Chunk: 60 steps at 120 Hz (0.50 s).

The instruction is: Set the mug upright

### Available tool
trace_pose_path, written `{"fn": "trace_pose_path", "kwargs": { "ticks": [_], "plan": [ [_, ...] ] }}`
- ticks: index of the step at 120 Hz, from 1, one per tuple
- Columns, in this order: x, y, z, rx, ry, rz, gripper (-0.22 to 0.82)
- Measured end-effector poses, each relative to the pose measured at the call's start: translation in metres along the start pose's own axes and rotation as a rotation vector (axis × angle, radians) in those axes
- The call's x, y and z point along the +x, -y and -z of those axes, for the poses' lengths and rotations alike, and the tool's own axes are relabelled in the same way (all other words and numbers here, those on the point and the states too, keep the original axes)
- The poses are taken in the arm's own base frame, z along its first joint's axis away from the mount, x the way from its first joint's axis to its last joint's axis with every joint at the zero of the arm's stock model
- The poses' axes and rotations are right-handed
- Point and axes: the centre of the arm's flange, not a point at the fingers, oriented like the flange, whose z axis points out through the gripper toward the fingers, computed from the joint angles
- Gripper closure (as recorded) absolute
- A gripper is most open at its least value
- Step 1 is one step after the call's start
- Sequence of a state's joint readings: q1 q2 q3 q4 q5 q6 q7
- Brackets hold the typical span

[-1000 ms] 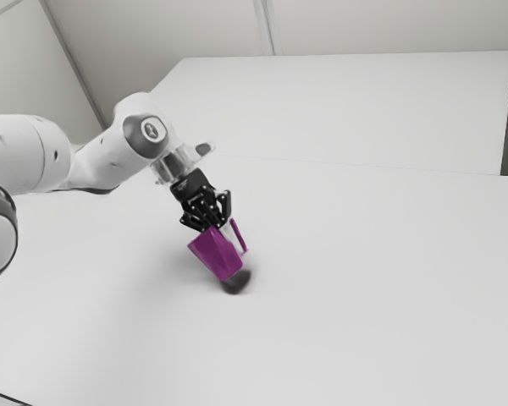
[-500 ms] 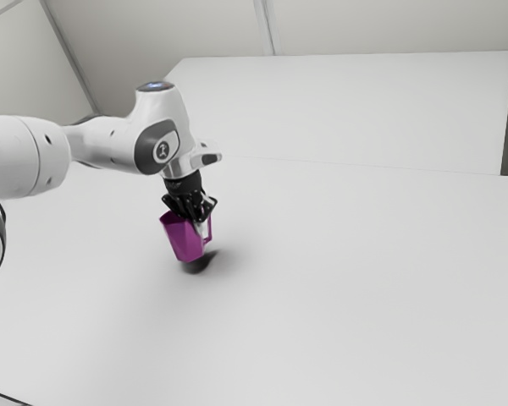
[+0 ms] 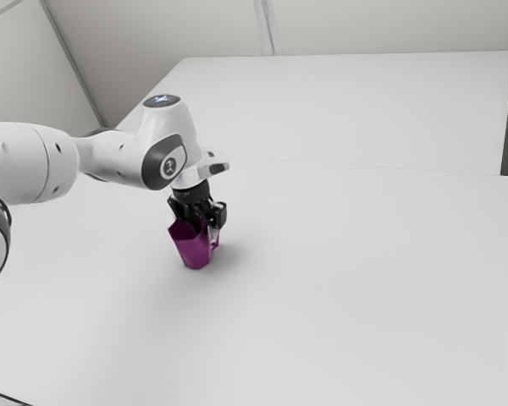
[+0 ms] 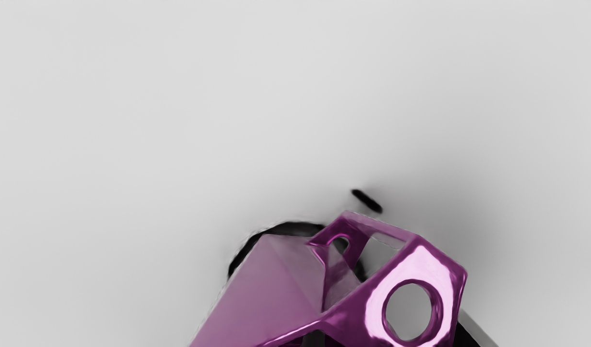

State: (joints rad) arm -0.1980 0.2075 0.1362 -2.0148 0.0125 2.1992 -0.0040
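Poised with the black gripper (image 3: 204, 228) at the mouth of the purple mug (image 3: 192, 247), and apparently wide rather than clamped: in the wrist view, with one finger (image 4: 472, 336) out beyond the mug's handle (image 3: 217, 242), and without any sign of a squeeze from both sides. Standing, by the look of it, base down on the pale table (image 3: 347, 279) beneath the mug, mouth up, handle toward the exterior view's right of the mug. Judged close to finished: upright or very nearly so, with a slight lean at most, possibly owed to nothing more than the viewing angle. Cannot vouch for a fully flat base from these views. Left, as far as can be judged: make sure of a level stance, then draw straight up and away from the mug. Best done gently, given the chance of snagging the mug's wall or handle and tipping everything over again.
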Motion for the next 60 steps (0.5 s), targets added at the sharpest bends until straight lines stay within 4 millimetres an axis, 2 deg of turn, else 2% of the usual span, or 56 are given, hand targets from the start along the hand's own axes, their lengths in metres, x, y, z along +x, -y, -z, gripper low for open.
{"fn": "trace_pose_path", "kwargs": {
  "ticks": [11,24,39,60],
  "plan": [
    [0.000,0.000,0.012,0.001,-0.022,-0.004,0.27],
    [0.000,-0.001,0.031,0.001,-0.056,-0.010,0.16],
    [0.007,-0.003,0.066,-0.002,-0.124,-0.012,0.09],
    [0.010,0.015,0.106,-0.002,-0.181,0.024,0.04]
  ]
}}
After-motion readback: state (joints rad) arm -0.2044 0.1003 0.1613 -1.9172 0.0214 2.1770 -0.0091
